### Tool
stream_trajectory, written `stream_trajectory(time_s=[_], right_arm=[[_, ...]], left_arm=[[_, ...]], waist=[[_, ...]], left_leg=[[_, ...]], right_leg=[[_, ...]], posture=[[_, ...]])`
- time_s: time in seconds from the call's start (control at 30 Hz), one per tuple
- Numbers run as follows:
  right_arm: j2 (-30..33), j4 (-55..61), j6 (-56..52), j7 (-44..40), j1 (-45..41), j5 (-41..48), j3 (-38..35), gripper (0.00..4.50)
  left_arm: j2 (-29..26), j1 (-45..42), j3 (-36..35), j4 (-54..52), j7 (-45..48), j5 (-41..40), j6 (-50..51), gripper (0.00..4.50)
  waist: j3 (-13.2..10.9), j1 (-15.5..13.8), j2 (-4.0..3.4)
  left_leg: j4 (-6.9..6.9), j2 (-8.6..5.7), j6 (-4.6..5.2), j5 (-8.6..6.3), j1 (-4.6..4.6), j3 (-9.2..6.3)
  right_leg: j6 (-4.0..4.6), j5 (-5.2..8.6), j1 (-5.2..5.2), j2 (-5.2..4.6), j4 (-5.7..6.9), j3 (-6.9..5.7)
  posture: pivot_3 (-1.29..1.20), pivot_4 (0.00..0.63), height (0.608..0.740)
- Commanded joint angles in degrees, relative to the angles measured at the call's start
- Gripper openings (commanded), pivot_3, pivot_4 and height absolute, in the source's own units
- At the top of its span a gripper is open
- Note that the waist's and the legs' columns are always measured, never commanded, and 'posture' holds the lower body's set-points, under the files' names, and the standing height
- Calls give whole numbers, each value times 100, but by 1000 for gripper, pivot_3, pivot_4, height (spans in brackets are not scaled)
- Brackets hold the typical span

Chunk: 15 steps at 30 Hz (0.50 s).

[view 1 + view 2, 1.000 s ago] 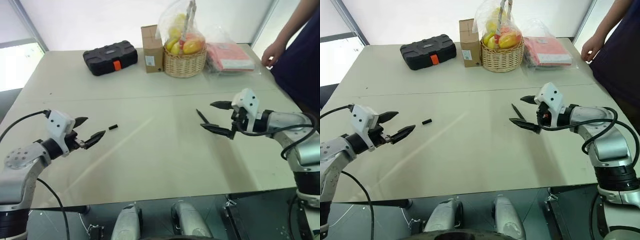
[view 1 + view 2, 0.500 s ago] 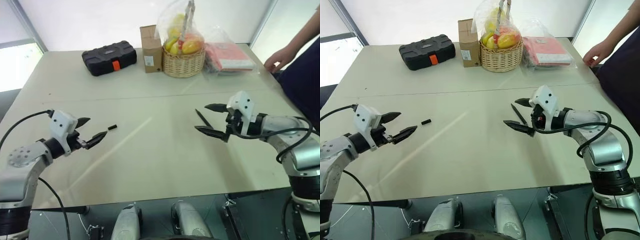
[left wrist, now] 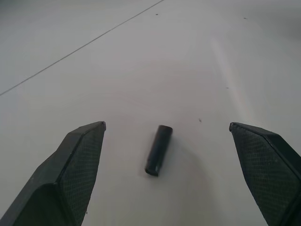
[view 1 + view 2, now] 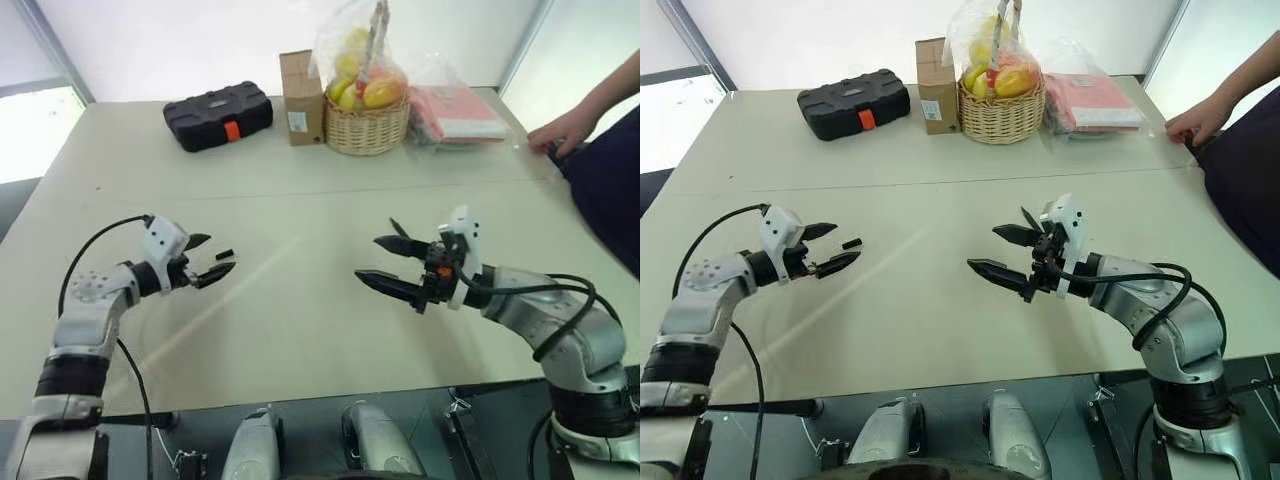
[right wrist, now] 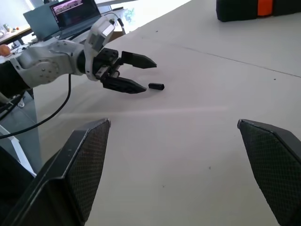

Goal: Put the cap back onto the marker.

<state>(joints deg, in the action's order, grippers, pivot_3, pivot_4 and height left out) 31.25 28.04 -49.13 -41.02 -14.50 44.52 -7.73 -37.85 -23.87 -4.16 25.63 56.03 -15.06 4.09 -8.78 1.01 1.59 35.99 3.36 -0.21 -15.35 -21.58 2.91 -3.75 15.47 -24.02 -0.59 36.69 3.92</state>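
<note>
Lying flat on the table (image 4: 300,330), the cap (image 3: 158,149) sits just ahead of the left gripper (image 4: 212,258), whose jaws are wide apart and empty. The right gripper (image 4: 385,262) is also spread wide, holding nothing, with the marker (image 4: 397,227) on the table just behind it. No writing is readable on either.

cap (image 3: 158,149): short black cylinder, lying flat on table | marker (image 4: 1030,219): thin black stick, mostly hidden
</note>
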Motion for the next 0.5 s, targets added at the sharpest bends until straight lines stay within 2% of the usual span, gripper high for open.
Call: stream_trajectory(time_s=[0.03, 0.5], right_arm=[[-15, 377, -23, 287, 51, 250, -193, 4477], [23, 618, 154, 851, 276, 266, -362, 4477]], left_arm=[[10, -406, 18, 797, 188, 200, -546, 4406], [99, -1316, 376, 2678, 782, 774, -1313, 4406]], waist=[[0, 0, -1], [3, -11, 3]], left_leg=[[-1, 0, 0, 0, 0, 0], [3, -3, 2, -1, -4, -5]], right_leg=[[-6, -3, 0, 0, 2, 0], [-14, -7, -3, 4, 12, -7]], posture=[[0, 150, 740], [0, 150, 740]])
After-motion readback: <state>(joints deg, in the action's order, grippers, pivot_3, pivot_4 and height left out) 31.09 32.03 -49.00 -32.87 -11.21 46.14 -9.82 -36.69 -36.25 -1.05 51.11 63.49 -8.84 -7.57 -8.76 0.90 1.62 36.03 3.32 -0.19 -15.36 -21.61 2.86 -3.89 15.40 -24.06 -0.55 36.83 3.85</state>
